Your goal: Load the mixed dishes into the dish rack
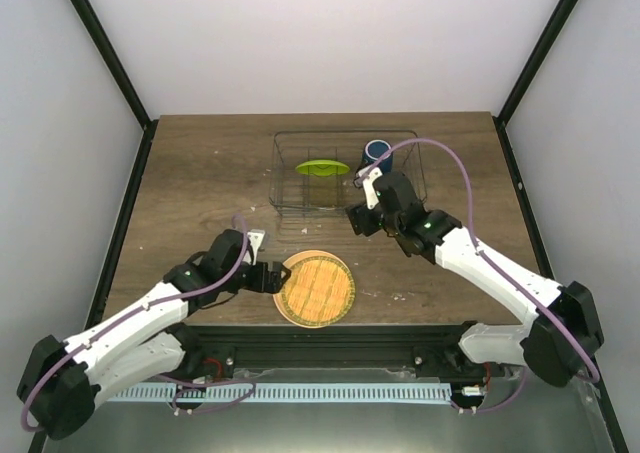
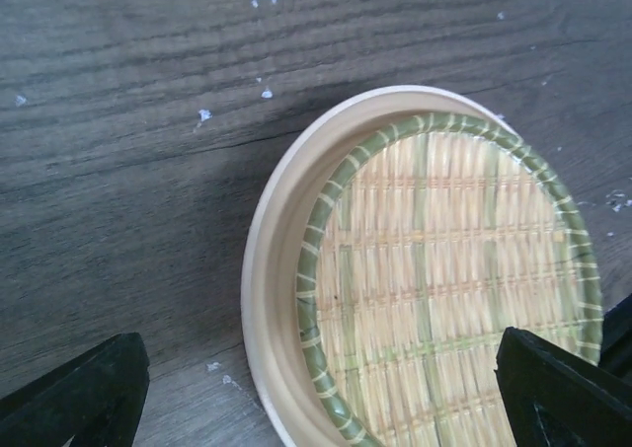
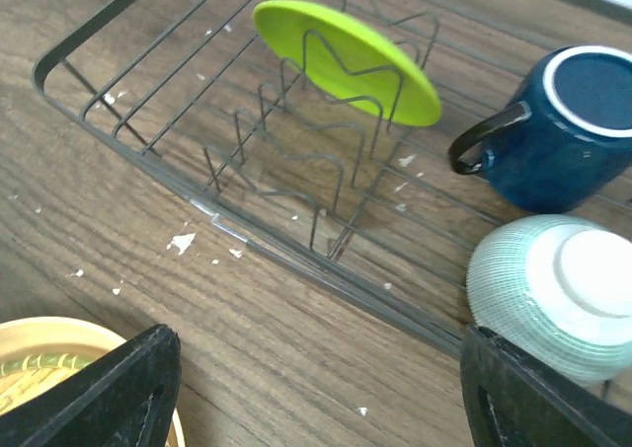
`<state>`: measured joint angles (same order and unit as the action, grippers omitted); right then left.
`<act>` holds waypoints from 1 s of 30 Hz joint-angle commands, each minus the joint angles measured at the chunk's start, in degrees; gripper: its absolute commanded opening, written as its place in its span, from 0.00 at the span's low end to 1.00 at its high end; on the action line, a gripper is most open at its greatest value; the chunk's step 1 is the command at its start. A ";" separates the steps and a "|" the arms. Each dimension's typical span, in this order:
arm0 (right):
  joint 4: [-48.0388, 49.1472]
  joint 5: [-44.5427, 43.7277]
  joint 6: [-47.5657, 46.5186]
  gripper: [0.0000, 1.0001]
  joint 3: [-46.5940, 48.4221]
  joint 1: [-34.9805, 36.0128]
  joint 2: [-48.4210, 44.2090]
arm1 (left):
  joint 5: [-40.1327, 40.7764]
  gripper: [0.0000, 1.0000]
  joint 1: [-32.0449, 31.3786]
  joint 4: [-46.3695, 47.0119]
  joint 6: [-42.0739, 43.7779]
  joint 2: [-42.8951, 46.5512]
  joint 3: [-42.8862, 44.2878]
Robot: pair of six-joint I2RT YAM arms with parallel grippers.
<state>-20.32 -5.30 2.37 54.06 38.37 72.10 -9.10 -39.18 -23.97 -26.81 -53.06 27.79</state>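
The wire dish rack (image 1: 276, 173) stands at the back middle of the table. A lime-green plate (image 1: 322, 168) stands upright in it, and a dark blue mug (image 1: 378, 153) sits at its right. The right wrist view shows the rack (image 3: 286, 253), the plate (image 3: 346, 60), the mug (image 3: 553, 126) upside down and a mint bowl (image 3: 553, 294) upside down beside it. A woven plate (image 1: 316, 287) lies on a tan plate near the front edge. My left gripper (image 1: 272, 277) is open, straddling the plates' left rim (image 2: 267, 299). My right gripper (image 1: 357, 219) is open and empty in front of the rack.
The wooden table (image 1: 200, 183) is flecked with white chips. Dark frame posts (image 1: 110, 53) and white walls enclose it on three sides. A bit of the tan plate's rim (image 3: 39, 334) shows at the bottom left of the right wrist view.
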 commanded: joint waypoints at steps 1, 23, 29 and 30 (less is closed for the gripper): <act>-3.42 -5.11 3.79 0.80 0.68 0.08 -1.44 | 0.67 0.97 -1.49 -3.08 -0.45 3.25 1.28; -5.17 -4.76 7.88 0.99 -3.99 0.13 -2.98 | -1.35 0.93 -10.02 6.20 -0.97 -12.60 3.50; -4.90 -4.80 7.33 0.98 -4.06 0.13 -2.14 | -0.29 0.91 -10.76 4.32 -0.88 -12.75 5.21; -4.79 -4.81 7.26 0.98 -4.14 0.13 -1.95 | 0.18 0.91 -10.86 3.68 -0.88 -12.10 5.47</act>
<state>-25.12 -9.23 9.93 50.39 38.39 69.78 -9.32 -49.25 -19.40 -28.14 -66.32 30.87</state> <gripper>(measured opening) 0.986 0.911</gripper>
